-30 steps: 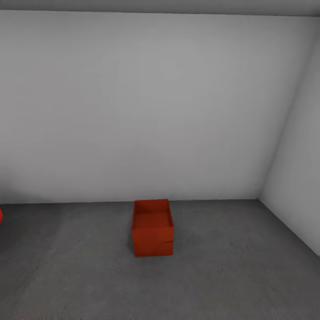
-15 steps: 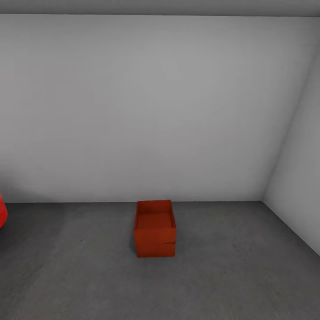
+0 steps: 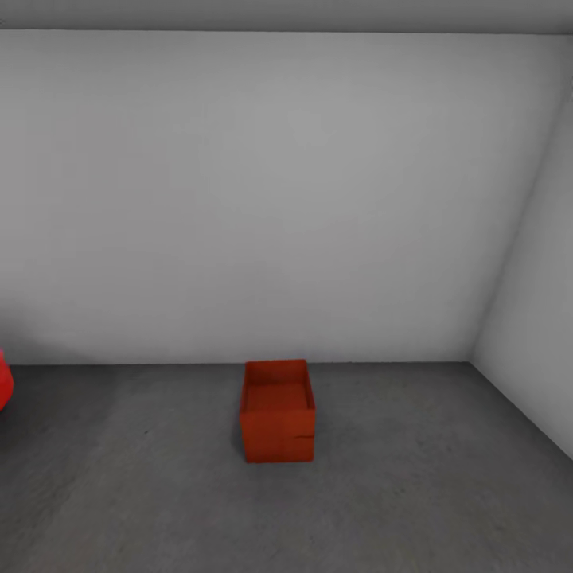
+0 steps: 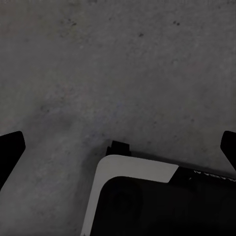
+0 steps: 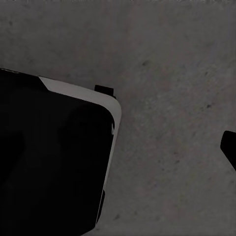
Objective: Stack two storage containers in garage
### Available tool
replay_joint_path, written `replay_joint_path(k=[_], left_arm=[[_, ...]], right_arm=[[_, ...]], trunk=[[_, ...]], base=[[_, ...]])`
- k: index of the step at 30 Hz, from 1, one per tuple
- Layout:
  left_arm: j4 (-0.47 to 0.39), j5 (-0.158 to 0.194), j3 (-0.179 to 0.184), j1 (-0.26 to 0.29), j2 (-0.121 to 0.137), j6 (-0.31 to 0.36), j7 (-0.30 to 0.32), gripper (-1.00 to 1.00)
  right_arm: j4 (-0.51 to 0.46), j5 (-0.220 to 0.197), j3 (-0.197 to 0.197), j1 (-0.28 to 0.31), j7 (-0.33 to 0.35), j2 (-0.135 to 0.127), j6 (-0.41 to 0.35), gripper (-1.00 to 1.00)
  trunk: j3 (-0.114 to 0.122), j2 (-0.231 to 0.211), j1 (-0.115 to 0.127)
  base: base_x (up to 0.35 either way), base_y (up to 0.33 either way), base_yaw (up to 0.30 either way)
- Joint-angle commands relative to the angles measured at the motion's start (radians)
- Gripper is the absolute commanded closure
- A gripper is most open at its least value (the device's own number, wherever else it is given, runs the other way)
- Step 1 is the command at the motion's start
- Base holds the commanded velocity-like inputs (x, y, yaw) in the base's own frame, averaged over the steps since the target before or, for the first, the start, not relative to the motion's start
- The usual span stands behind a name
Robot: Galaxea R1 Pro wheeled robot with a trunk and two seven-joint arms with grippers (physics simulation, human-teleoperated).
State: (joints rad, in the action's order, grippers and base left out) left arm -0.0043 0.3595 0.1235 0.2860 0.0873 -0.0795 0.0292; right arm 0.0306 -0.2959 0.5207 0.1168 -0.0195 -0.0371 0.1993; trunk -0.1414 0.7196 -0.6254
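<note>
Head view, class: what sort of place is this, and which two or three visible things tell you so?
Probably a garage or a similar bare utility room: a rough dark grey concrete floor, plain grey-white walls meeting at a corner, and an orange-red stack of storage containers standing near the back wall.

Storage containers point(image 3: 277, 426): orange-red, matt, smooth flat walls, plastic-like, stacked, thin seam line on front. Floor point(image 3: 414, 493): dark grey concrete look, rough, mottled, small dark specks in wrist views. Walls point(image 3: 263, 199): grey-white, matt, smooth, plain. Red car point(image 3: 4, 380) at left edge: smooth red sliver. Robot base point(image 4: 162, 201): black matt body, pale grey smooth edge band.
</note>
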Motion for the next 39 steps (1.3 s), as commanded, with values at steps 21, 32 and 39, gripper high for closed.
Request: replay_joint_path(k=[21,32,39], left_arm=[[0.001,0.010,0.008,0.001,0.000,-0.003,0.003,-1.00],[0.001,0.010,0.008,0.001,0.000,-0.003,0.003,-1.00],[0.001,0.010,0.008,0.001,0.000,-0.003,0.003,-1.00]], right_arm=[[0.003,-0.009,0.009,0.001,0.000,0.000,0.006,-1.00],[0.003,-0.009,0.009,0.001,0.000,0.000,0.006,-1.00],[0.003,-0.009,0.009,0.001,0.000,0.000,0.006,-1.00]], trunk=[[0.030,0.001,0.000],[0.040,0.001,0.000],[0.046,0.001,0.000]], base=[[0.000,0.000,0.000],[0.000,0.000,0.000],[0.000,0.000,0.000]])
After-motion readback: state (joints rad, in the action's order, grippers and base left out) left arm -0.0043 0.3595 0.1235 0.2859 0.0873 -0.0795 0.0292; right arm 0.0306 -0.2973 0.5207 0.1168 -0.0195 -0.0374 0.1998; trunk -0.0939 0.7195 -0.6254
